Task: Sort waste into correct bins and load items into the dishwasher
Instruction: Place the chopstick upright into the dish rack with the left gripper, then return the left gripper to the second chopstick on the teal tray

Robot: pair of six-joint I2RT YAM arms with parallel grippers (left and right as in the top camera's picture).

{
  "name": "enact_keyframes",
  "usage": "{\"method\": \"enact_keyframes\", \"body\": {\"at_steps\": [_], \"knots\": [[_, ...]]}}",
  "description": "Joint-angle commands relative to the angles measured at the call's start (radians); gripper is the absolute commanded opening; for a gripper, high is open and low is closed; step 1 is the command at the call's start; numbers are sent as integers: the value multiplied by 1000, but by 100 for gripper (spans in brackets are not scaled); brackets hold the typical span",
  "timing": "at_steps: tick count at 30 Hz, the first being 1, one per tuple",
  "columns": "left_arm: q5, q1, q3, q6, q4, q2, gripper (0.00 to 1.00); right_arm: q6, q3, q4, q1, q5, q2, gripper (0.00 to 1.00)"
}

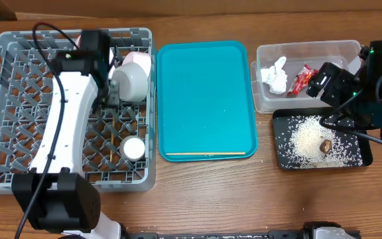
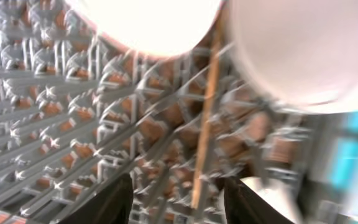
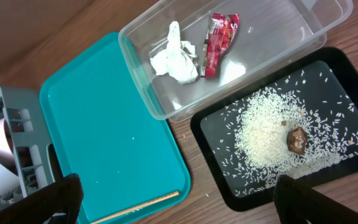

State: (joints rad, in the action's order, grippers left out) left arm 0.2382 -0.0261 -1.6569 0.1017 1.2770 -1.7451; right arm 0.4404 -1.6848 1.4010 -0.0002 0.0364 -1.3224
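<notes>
The grey dish rack (image 1: 18, 99) at the left holds a pale bowl (image 1: 130, 81), a pink plate (image 1: 140, 60) and a small white cup (image 1: 133, 147). My left gripper (image 2: 178, 199) is open well above the rack floor (image 2: 55, 124). A wooden chopstick (image 2: 205, 118) lies on the lattice below its fingers, and the bowl (image 2: 148, 22) is just beyond. The other chopstick (image 1: 204, 155) lies on the teal tray. The clear tub (image 1: 330, 50) holds the tissue (image 1: 275, 76) and the red wrapper (image 1: 302, 78). The black tray (image 1: 280, 143) holds rice (image 1: 307, 138) and a brown lump (image 1: 325, 144). My right gripper (image 3: 179, 208) is open and empty, high above the table.
The teal serving tray (image 1: 204, 93) lies between the rack and the bins, bare apart from the chopstick along its front edge (image 3: 145, 206). The left arm (image 1: 65, 119) stretches over the rack. The right arm (image 1: 370, 86) hangs over the right ends of the tub and black tray.
</notes>
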Motion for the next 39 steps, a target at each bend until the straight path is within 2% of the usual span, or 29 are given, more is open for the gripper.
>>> {"method": "enact_keyframes", "body": {"at_steps": [1,3,5,7,9,12,18,26,35,39], "knots": [[-219,-71,-125,-29,16,6,49,2,-14,-3,-2,-13,0,100],[-351,-141,-138,-224,-1,6,50,2,-14,-3,-2,-13,0,100],[-446,-211,-135,-412,-2,2,56,2,-14,-3,-2,-13,0,100],[-463,-282,-119,-536,3,-5,67,2,-14,-3,-2,-13,0,100],[-433,-352,-88,-605,-2,-19,74,2,-14,-3,-2,-13,0,100],[-384,-427,-39,-641,-14,-56,77,2,-14,-3,-2,-13,0,100],[-381,-507,34,-737,-28,-177,81,2,-14,-3,-2,-13,0,100],[-386,-543,37,-754,-26,-339,83,2,-14,-3,-2,-13,0,100],[-397,-551,40,-761,-8,-365,83,2,-14,-3,-2,-13,0,100],[-396,-551,58,-760,-20,-365,86,2,-14,-3,-2,-13,0,100]]}}
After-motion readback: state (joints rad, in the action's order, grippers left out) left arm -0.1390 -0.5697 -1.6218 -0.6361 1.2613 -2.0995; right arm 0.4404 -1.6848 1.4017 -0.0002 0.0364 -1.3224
